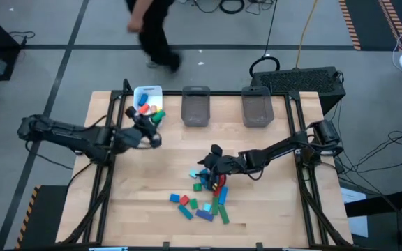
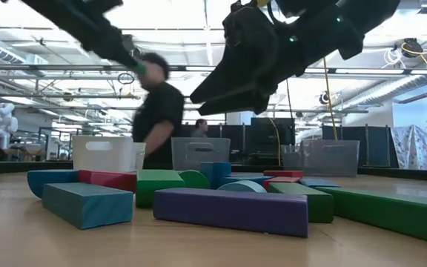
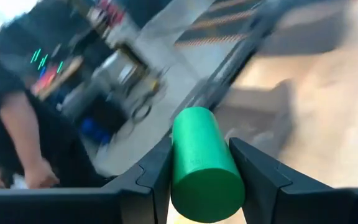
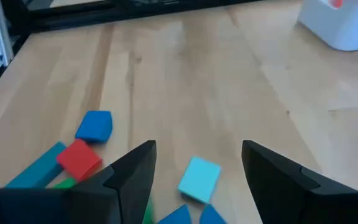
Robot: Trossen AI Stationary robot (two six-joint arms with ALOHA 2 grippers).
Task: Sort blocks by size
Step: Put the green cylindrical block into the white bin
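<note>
A heap of coloured blocks [image 1: 204, 195] lies on the wooden table near its front middle; it also shows in the low view [image 2: 228, 208]. My left gripper [image 1: 158, 118] is at the far left beside the white tray [image 1: 147, 93], shut on a green cylinder block [image 3: 201, 168]. My right gripper [image 1: 211, 162] hovers open over the far end of the heap, above a light-blue block [image 4: 199, 179], a red block [image 4: 79, 158] and a blue block [image 4: 95, 124]. My left gripper pinches the green cylinder's round sides [image 3: 179, 177] between its two fingers, near one flat end. The cylinder lies along the fingers and sticks out past their tips. It is lifted clear of the table.
The white tray holds a few small blocks [image 1: 144, 104]. Two grey bins [image 1: 195, 106] [image 1: 257, 106] stand along the far edge. A person [image 1: 152, 31] walks past beyond the far edge. Bare wood lies between tray and heap.
</note>
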